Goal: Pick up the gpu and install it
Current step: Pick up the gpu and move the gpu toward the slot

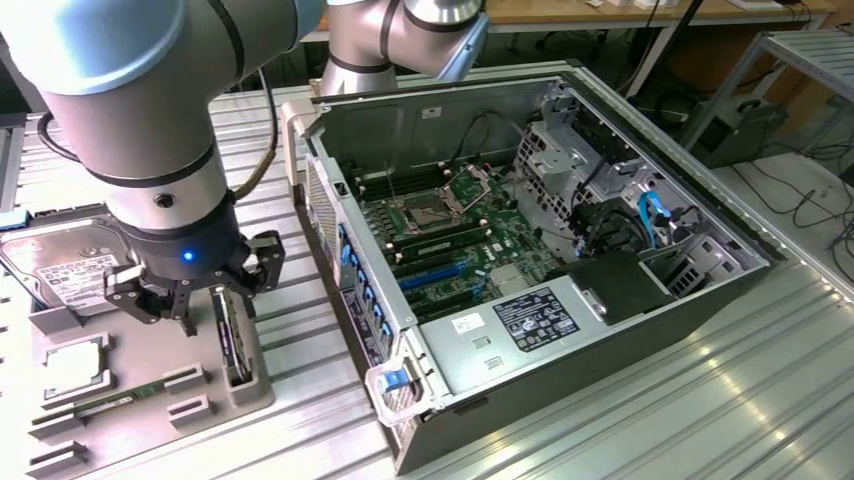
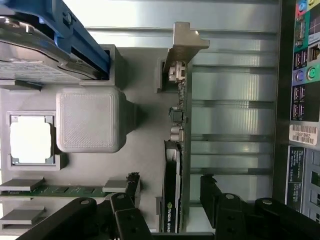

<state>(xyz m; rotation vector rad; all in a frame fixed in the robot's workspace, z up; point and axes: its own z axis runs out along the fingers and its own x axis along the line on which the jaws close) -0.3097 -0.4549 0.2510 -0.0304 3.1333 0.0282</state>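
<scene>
One end effector [image 2: 170,197] | spread around upright gpu [image 2: 178,125] | apparently apart

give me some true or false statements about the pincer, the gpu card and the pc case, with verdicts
1. The pincer is open, with a finger on each side of the thin black gpu card with a silver bracket. True.
2. The card is seated inside the black computer case. False: it stands on edge in the grey plastic holder tray, outside the case.
3. The boxy silver hard drive with a white label sits at that tray. True.
4. The case is closed. False: its side is open and shows the green motherboard.
</scene>
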